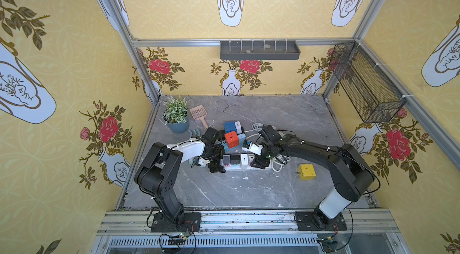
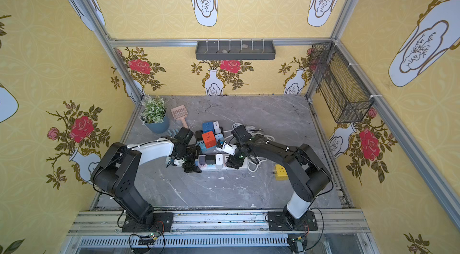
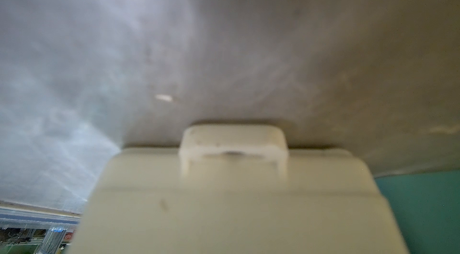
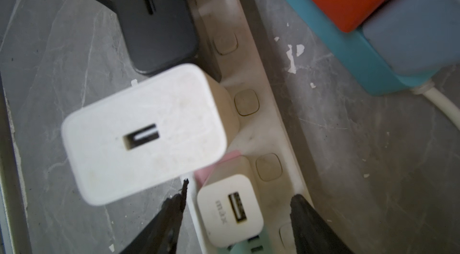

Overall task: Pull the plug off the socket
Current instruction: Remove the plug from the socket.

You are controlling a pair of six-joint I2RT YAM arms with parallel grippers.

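Both my grippers work at one power strip [image 1: 240, 169], as a top view shows: my left gripper [image 1: 216, 167] sits at one end, my right gripper [image 1: 257, 163] at the opposite end, over the last plug in the row, the small white charger [image 1: 251, 158]. From up there I cannot tell whether the left jaws are spread or clamped. My left wrist view is no help: a blurred cream block [image 3: 224, 203] fills much of it against the grey table [image 3: 224, 41], and no fingers show. My right wrist view is the clear one. The small white charger [image 4: 230, 211] is seated in the power strip [image 4: 261, 126], right beside the big white charger [image 4: 144, 135], with the black charger [image 4: 154, 21] further along the strip. My right fingers [image 4: 311, 225] stand spread, one on each side of the small charger, neither touching it. To do this well I would centre first, since the gap looks wider on the strip's button side, pinch the charger's flat sides low down, stay clear of the big neighbour, then pull straight out of the strip without rocking, while the left arm holds the strip down.
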